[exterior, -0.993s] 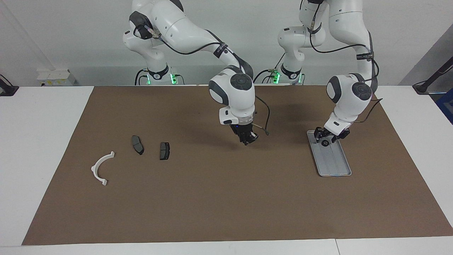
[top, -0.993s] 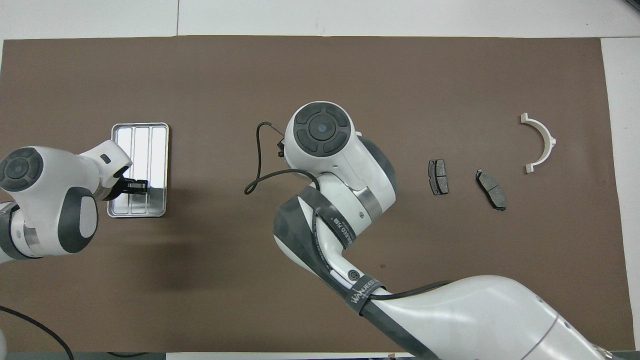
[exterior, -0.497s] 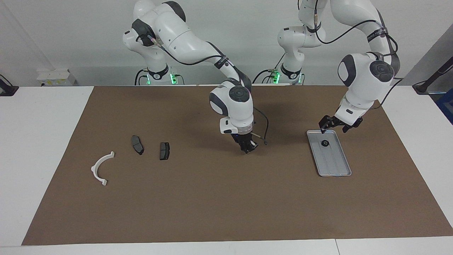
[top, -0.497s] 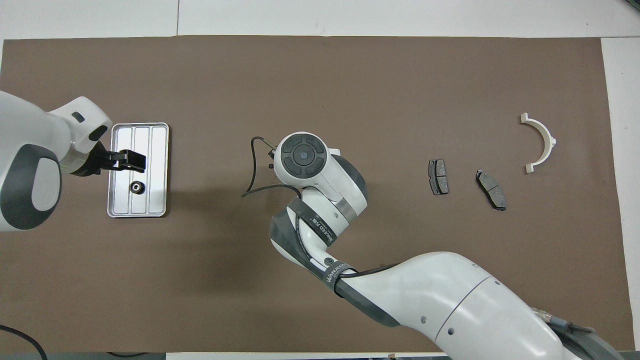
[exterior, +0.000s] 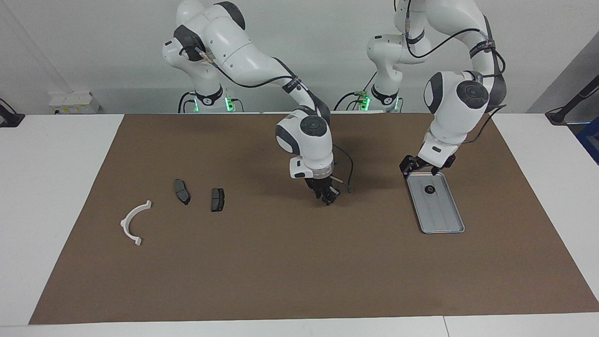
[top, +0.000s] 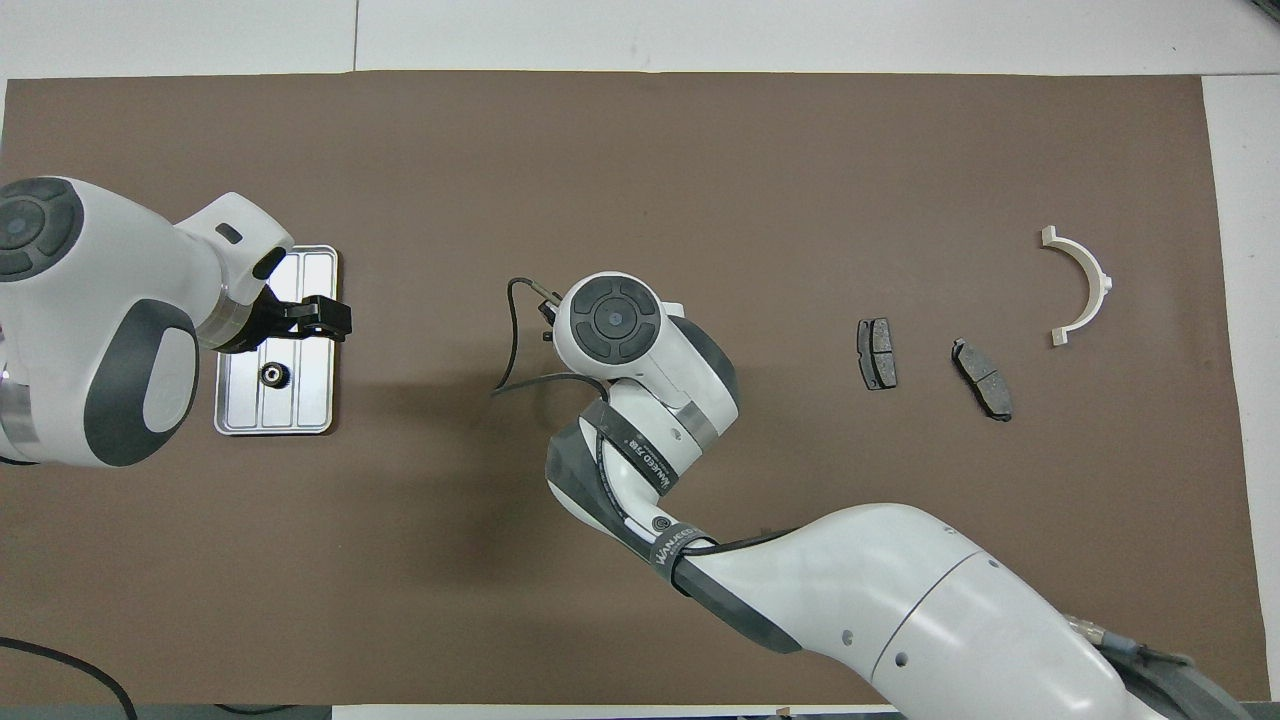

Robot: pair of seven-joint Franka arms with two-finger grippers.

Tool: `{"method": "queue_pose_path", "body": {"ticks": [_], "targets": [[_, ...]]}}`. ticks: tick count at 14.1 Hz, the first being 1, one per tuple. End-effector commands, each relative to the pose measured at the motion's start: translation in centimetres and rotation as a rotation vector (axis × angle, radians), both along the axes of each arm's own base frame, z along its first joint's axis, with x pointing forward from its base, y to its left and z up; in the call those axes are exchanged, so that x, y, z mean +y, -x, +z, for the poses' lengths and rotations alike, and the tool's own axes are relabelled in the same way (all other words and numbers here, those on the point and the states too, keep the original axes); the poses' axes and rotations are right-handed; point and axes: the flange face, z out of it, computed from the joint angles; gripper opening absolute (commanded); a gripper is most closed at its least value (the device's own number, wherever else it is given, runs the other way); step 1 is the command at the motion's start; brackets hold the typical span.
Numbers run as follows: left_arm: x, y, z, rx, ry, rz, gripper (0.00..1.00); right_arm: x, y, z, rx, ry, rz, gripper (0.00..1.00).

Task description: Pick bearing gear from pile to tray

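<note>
Now gear lies in tray, under left claw.

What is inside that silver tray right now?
The tray holds one small black gear, lying on its ribbed base. The left gripper, open, hangs over the tray, and in the overhead view that arm covers part of the base.

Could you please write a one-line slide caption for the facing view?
Gear in tray; open left gripper above it.
</note>
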Motion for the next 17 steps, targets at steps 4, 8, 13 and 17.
{"method": "queue_pose_path", "body": {"ticks": [4, 8, 13, 17], "targets": [[-8.3, 2.4, -0.4, -0.046, 0.017, 0.142, 0.98, -5.9, -5.0, 8.1, -0.036, 0.024, -0.072, 1.00], [-19.2, 5.7, -1.7, -0.074, 0.043, 0.203, 0.97, -12.3, -7.9, 12.9, -0.114, 0.027, 0.046, 1.00], [-25.7, 5.1, -8.8, -0.071, 0.004, 0.198, 0.98, -22.0, -11.0, 14.7, -0.141, 0.076, 0.409, 1.00], [-27.6, 3.9, -11.1, -0.085, 0.013, 0.203, 0.98, -28.6, -11.9, 15.6, -0.135, 0.137, 0.707, 1.00]]}}
